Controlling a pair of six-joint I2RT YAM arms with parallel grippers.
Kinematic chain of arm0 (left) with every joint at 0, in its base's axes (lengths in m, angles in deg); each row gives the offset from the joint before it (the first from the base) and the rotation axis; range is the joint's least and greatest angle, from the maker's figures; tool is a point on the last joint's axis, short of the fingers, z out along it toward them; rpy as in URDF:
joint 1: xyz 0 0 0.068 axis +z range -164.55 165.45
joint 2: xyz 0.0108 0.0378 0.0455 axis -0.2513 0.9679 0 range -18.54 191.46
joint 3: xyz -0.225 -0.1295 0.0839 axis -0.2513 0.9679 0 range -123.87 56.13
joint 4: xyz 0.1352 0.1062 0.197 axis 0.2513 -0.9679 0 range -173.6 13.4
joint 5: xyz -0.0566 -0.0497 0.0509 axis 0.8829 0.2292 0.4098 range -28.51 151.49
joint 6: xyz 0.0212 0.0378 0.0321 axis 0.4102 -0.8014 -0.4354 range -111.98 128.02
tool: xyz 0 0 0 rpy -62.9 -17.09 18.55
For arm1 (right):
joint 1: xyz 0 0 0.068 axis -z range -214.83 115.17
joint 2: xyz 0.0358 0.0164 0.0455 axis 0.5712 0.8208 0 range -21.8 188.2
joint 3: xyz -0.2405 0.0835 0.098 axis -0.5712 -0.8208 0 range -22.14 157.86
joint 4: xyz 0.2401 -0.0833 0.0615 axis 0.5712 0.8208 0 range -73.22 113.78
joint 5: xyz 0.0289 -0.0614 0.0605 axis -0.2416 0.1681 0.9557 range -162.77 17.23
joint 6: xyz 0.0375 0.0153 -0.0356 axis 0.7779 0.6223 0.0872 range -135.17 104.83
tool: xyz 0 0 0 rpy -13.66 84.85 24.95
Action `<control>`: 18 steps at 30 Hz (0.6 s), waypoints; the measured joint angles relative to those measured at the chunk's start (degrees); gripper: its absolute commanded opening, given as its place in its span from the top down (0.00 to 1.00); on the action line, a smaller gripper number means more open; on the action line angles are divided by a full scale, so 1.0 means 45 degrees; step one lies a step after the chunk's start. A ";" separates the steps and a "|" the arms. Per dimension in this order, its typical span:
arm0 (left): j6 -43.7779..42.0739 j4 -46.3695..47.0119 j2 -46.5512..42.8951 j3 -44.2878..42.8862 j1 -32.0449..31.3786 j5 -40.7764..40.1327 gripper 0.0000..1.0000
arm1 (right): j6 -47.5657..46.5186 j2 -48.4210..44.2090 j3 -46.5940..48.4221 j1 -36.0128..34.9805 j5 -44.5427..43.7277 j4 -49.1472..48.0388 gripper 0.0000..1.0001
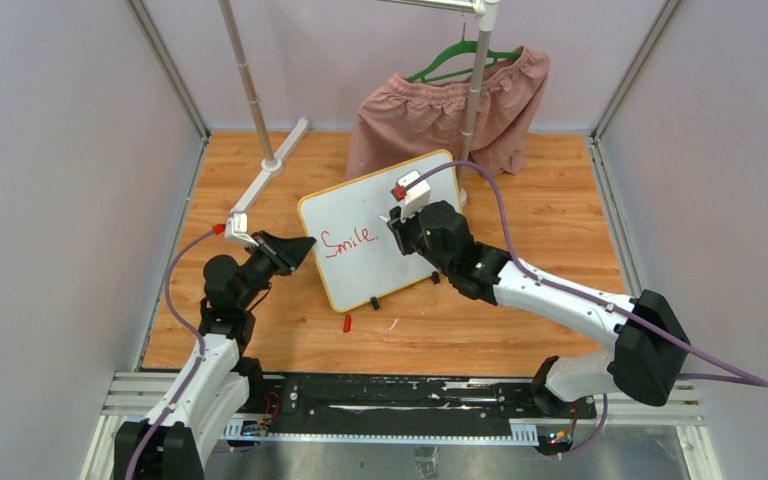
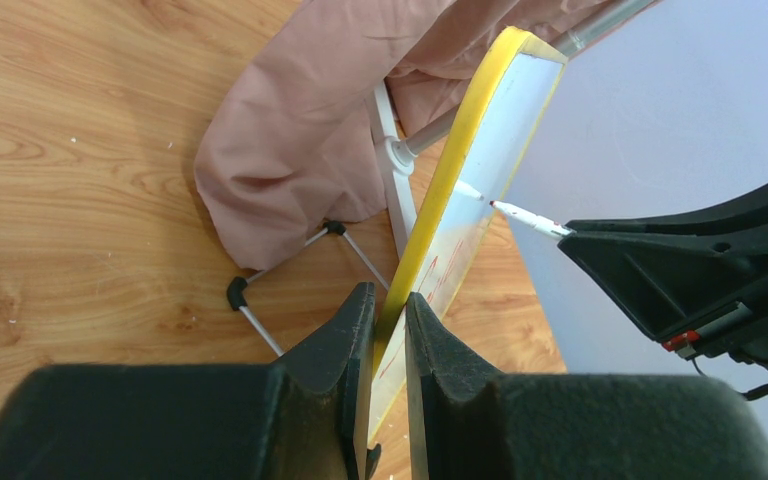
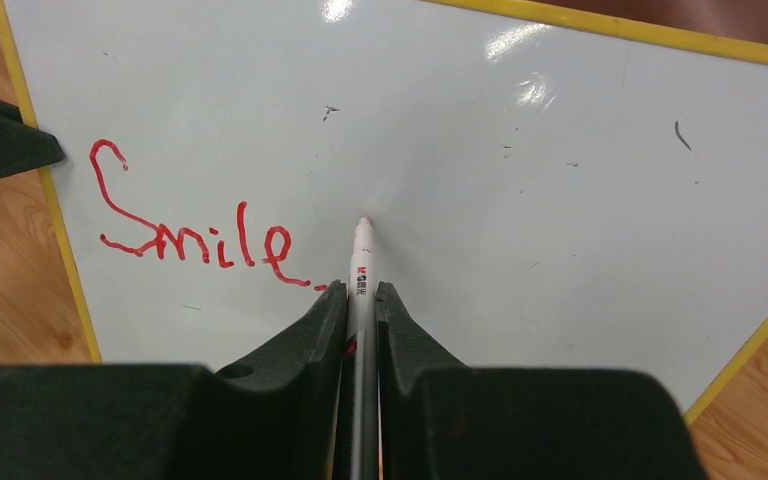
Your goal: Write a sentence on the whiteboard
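You see the whiteboard (image 1: 360,275) propped on the wooden tabletop (image 1: 550,200) between grey walls (image 1: 40,150). Your left gripper (image 2: 390,312) pinches its yellow rim. Your right gripper (image 3: 362,292) pinches a marker (image 3: 362,255), with its tip at the board, after the sentence (image 3: 195,230), which reads only "Smile".

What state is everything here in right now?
Whiteboard: tilted up, edge pinched by left fingers.
Sentence: unfinished, only "Smile" written.
Marker: uncapped, gripped by right fingers, tip at the board.
Left fingers: shut on whiteboard.
Right fingers: shut on marker.
Shorts: hanging up.
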State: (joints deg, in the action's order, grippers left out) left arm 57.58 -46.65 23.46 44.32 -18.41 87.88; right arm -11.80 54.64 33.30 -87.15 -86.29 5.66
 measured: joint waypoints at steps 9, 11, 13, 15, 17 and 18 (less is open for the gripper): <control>0.0000 0.0000 0.0000 0.0000 0.0000 -0.0005 1.00 | 0.0097 0.0185 0.0000 0.0058 0.0024 0.0010 1.00; 0.0000 0.0000 0.0000 0.0000 0.0000 -0.0005 1.00 | 0.0146 0.0185 -0.0015 0.0058 0.0024 0.0000 1.00; 0.0000 0.0000 0.0000 0.0000 0.0000 -0.0010 1.00 | 0.0214 0.0185 -0.0068 0.0058 0.0029 -0.0015 1.00; 0.0000 0.0000 0.0000 0.0000 0.0000 -0.0019 1.00 | 0.0301 0.0165 -0.0160 0.0058 0.0063 -0.0019 1.00; 0.0000 0.0000 0.0000 0.0000 0.0000 -0.0015 1.00 | 0.0359 0.0121 -0.0262 0.0058 0.0102 -0.0034 1.00; 0.0000 0.0000 0.0000 0.0000 0.0000 -0.0015 1.00 | 0.0393 0.0092 -0.0335 0.0058 0.0107 -0.0083 1.00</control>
State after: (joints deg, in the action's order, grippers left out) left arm 57.58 -46.65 23.46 44.32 -18.41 87.81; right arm -10.02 55.06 31.79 -86.88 -85.81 5.29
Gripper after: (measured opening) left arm 0.194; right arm 0.182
